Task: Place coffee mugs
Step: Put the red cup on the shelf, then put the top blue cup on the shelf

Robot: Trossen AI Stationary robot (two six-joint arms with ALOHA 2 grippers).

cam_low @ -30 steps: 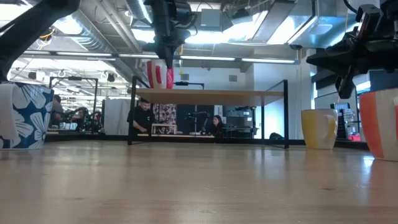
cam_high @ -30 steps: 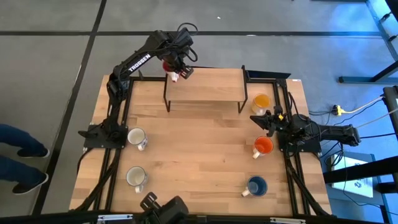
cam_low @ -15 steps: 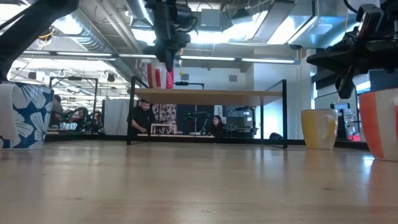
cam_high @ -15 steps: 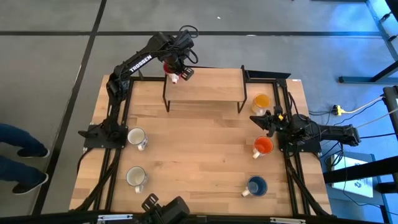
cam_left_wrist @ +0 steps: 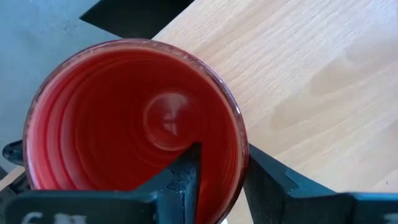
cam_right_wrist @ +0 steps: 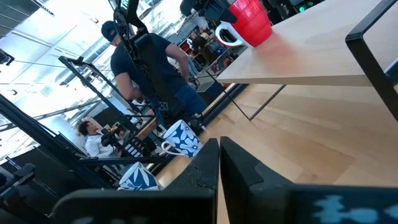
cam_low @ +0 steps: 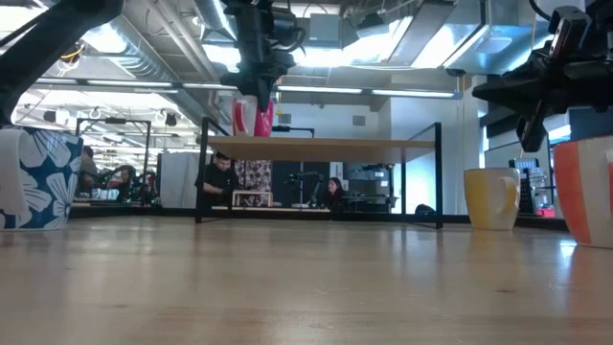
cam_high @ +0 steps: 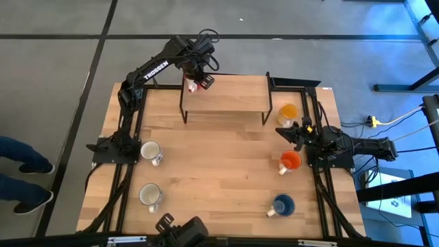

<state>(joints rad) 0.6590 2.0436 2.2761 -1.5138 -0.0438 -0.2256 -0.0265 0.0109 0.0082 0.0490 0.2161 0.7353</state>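
The red mug with a white handle stands under my opening left gripper on the far left corner of the raised wooden shelf. In the low view the red mug sits just at the shelf top. My right gripper waits shut at the table's right side, between the yellow-orange mug and the orange-red mug. The blue mug stands near the right front. Two white patterned mugs stand upright on the left. My left gripper is letting go of the red mug's rim wall, one finger inside the cup and the other outside. The fingers come from above, pointing down. The mug stays upright below them, at the shelf's far left corner.
The shelf stands on thin black legs at the table's far middle, its top bare to the right of the red mug. The table's centre holds nothing. People and equipment show in the room beyond; a person's legs are left of the table.
My left gripper has carried the red mug a little toward the table's right, farther in over the shelf's left end, and slightly down. It has begun to let go of the mug, which has stayed upright.
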